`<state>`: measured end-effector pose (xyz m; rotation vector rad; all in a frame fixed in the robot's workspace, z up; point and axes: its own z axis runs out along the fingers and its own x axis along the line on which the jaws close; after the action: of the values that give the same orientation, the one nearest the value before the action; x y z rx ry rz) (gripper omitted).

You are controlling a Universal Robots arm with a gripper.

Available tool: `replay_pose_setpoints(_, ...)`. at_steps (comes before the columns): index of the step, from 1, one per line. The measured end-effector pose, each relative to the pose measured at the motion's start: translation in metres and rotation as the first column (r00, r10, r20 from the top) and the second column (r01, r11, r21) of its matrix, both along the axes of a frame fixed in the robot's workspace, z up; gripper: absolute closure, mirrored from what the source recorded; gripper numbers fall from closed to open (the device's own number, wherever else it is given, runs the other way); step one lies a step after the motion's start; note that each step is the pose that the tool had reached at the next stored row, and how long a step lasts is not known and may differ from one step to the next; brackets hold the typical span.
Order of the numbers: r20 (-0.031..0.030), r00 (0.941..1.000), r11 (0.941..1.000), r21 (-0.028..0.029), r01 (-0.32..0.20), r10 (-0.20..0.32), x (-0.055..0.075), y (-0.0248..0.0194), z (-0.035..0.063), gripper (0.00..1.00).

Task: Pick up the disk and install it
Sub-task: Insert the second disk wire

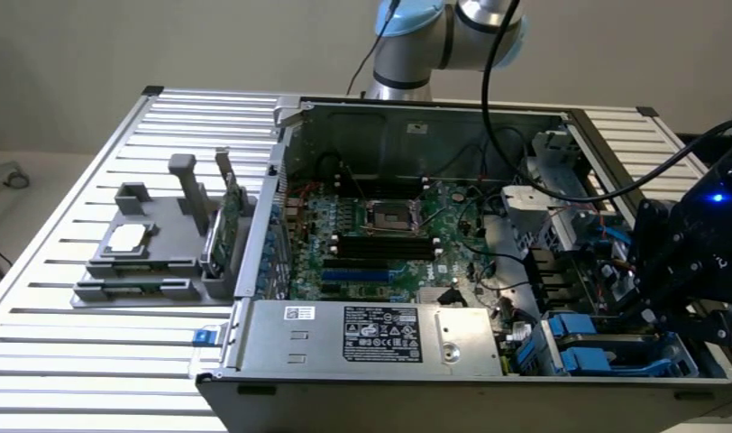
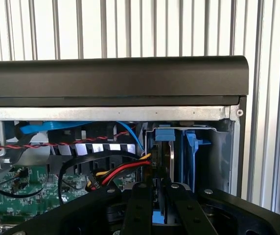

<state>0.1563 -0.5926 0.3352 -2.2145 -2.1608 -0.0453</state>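
A: Tool state?
B: The gripper is seen at 4 o'clock of the open computer case in the exterior view, lowered over the drive bay corner. In the wrist view the gripper is set narrow, and its fingers are pressed on a thin slab seen edge-on.
A: Slab identified?
B: It is taken as the disk: dark metal edge, blue carrier tab at its far end, blue also glimpsed between the fingers. It is held upright inside the bay, just beside a second blue carrier already slotted by the case wall.
A: Fully seated?
B: Cannot be told.
A: Surroundings, quick.
B: Red, yellow and black cables are bunched just beside the disk. A blue flat cable is draped under the case's black edge. In the exterior view, blue carriers are seen in the bay at 5 o'clock of the case. The motherboard is laid at centre, with the power supply at 6 o'clock. A grey fixture is placed at 9 o'clock on the slatted table, carrying a silver chip and a green card stood on edge.
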Motion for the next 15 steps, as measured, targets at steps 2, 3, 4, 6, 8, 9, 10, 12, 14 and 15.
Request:
replay_pose_setpoints(2, 0.0001, 1.0, 1.0, 0.0, 0.0, 0.0, 0.0003, 0.0, 0.0, 0.84)
replay_pose_setpoints(3, 0.0001, 1.0, 1.0, 0.0, 0.0, 0.0, 0.0004, 0.0, 0.0, 0.84)
replay_pose_setpoints(4, 0.0001, 1.0, 1.0, 0.0001, 0.0, 0.0, 0.0005, 0.0, 0.0, 0.84)
replay_pose_setpoints(6, 0.0001, 1.0, 1.0, 0.0001, 0.0, 0.0, 0.0005, 0.0, 0.0, 0.84)
replay_pose_setpoints(8, 0.0004, 1.0, 1.0, 0.0008, 0.0, 0.0, 0.0007, 0.0, -0.0003, 0.82)
replay_pose_setpoints(9, 0.0002, 1.0, 1.0, 0.0006, 0.0, 0.0, 0.0007, 0.0, -0.0004, 0.82)
replay_pose_setpoints(10, 0.0001, 1.0, 1.0, 0.0008, 0.0, 0.0, 0.0006, 0.0, -0.0004, 0.76)
replay_pose_setpoints(12, 0.0001, 1.0, 1.0, 0.0006, 0.0, 0.0, 0.0007, 0.0001, -0.0003, 0.76)
replay_pose_setpoints(14, 0.0001, 1.0, 1.0, 0.0001, 0.0, 0.0, 0.0005, 0.0, 0.0, 0.7)
replay_pose_setpoints(15, 0.0001, 1.0, 1.0, 0.0002, 0.0, 0.0, 0.0005, 0.0, 0.0002, 0.7)
